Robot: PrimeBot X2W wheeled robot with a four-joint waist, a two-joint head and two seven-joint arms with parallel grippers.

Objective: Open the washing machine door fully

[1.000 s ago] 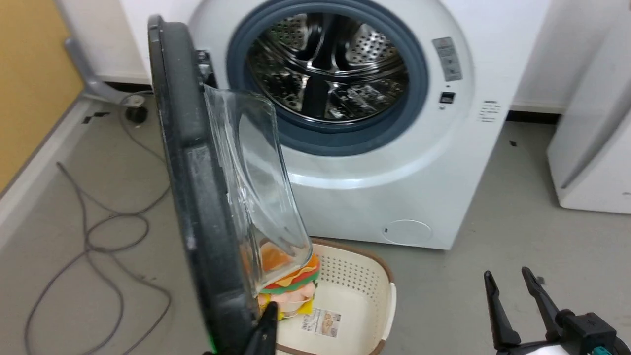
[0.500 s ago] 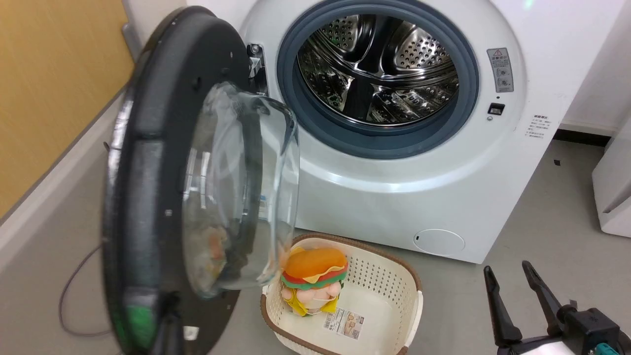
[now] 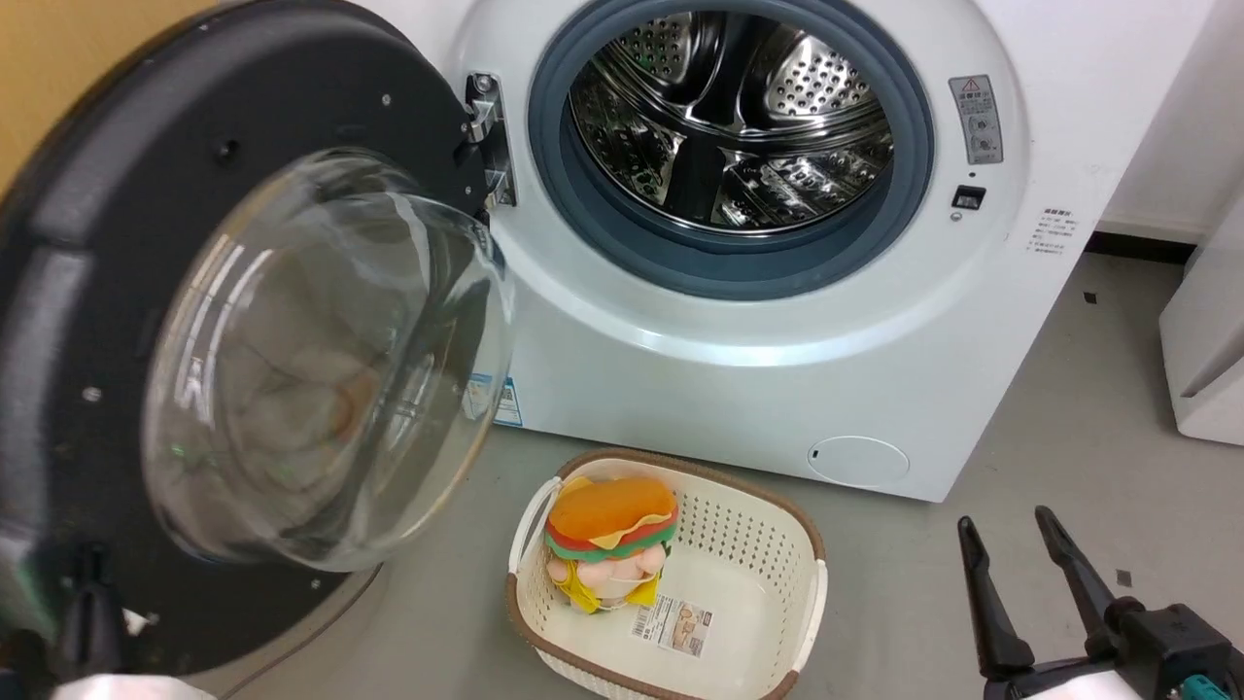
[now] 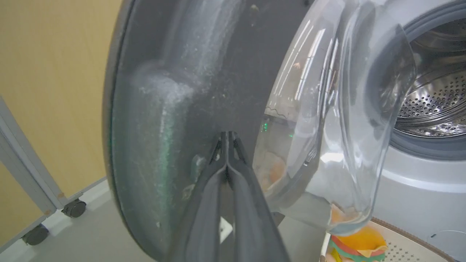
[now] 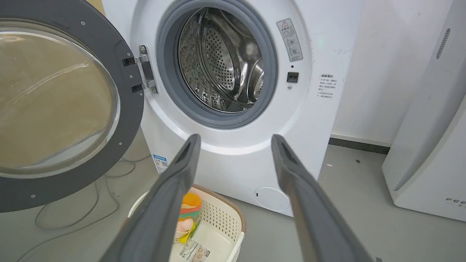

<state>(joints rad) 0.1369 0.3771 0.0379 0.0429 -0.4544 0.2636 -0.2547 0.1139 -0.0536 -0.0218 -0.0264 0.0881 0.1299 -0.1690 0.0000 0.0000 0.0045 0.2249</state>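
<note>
The drum mouth (image 3: 729, 126), upper centre, stands open and unblocked. The door (image 3: 292, 87), swung wide, walls off the left side; my left end effector (image 4: 226, 136), fingers pressed together, is right at its inner face. A basket (image 3: 768, 544) with a toy burger (image 3: 610, 515) occupies the lower middle. Bare floor (image 3: 972, 428) lies ahead of my spread right end effector (image 3: 1006, 525); a white cabinet (image 3: 1205, 369) bounds the right edge.

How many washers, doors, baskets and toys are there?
washer: 1
door: 1
basket: 1
toy: 1
Total: 4
</note>
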